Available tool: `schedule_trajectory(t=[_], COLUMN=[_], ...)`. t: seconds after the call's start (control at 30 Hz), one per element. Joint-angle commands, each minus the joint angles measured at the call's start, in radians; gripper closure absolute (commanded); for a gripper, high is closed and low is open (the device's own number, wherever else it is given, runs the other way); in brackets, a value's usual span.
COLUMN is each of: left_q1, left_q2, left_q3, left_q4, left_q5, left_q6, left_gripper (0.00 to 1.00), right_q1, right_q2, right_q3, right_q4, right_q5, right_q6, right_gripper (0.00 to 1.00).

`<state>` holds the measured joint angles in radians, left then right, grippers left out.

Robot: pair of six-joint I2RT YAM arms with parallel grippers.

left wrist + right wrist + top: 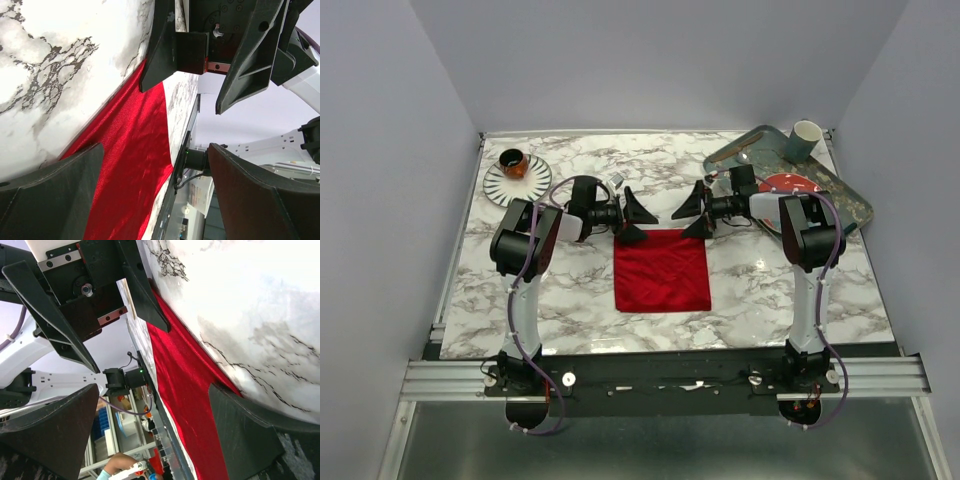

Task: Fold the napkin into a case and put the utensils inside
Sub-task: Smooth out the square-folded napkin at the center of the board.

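The red napkin (pixel 662 270) lies flat as a square in the middle of the marble table (pixel 760 290). Both grippers hang over its far edge, facing each other. My left gripper (pixel 637 219) is open at the far left corner, with its lower finger close to the cloth (pixel 125 165). My right gripper (pixel 693 214) is open at the far right corner, above the cloth (pixel 190 390). Neither gripper (pixel 156 150) (pixel 154 390) has anything between its fingers. A small silvery piece (pixel 616 181) lies behind the left wrist; I cannot tell what it is. A wooden-handled utensil shows on the tray at the back right.
A white plate with a dark cup (pixel 517 178) sits at the back left. At the back right, a green tray (pixel 850 200) holds a pale green cup (pixel 805 140) and a red patterned plate (pixel 790 185).
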<state>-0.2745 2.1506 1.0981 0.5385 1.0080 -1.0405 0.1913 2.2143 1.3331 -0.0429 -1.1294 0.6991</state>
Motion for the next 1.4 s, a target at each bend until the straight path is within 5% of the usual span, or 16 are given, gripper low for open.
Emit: schedule_trajectory(t=[0.0,0.53,0.9,1.37], left_q1=[0.031,-0.054,-0.095,-0.034], left_q2=[0.014,-0.156,-0.045,-0.003], left_q3=[-0.046,0.02,0.105,0.026], left_q4=[-0.075,-0.071,-0.09,-0.127], left_q5=[-0.025,-0.042,-0.129,-0.103], left_q6=[0.069,0.089,0.074,0.119], left_gripper=[0.01,0.01,0.01,0.01], right_q1=[-0.015,0.063,0.069,0.034], right_q2=[0.038,-0.168,-0.062,0.03], right_q3=[0.006,0.081,0.071,0.057], right_q4=[-0.087,-0.14,-0.14,-0.183], right_q5=[0.072,0.04,0.071,0.135], right_q6=[-0.082,-0.107,-0.127,-0.179], right_gripper=[0.0,0.0,0.0,0.0])
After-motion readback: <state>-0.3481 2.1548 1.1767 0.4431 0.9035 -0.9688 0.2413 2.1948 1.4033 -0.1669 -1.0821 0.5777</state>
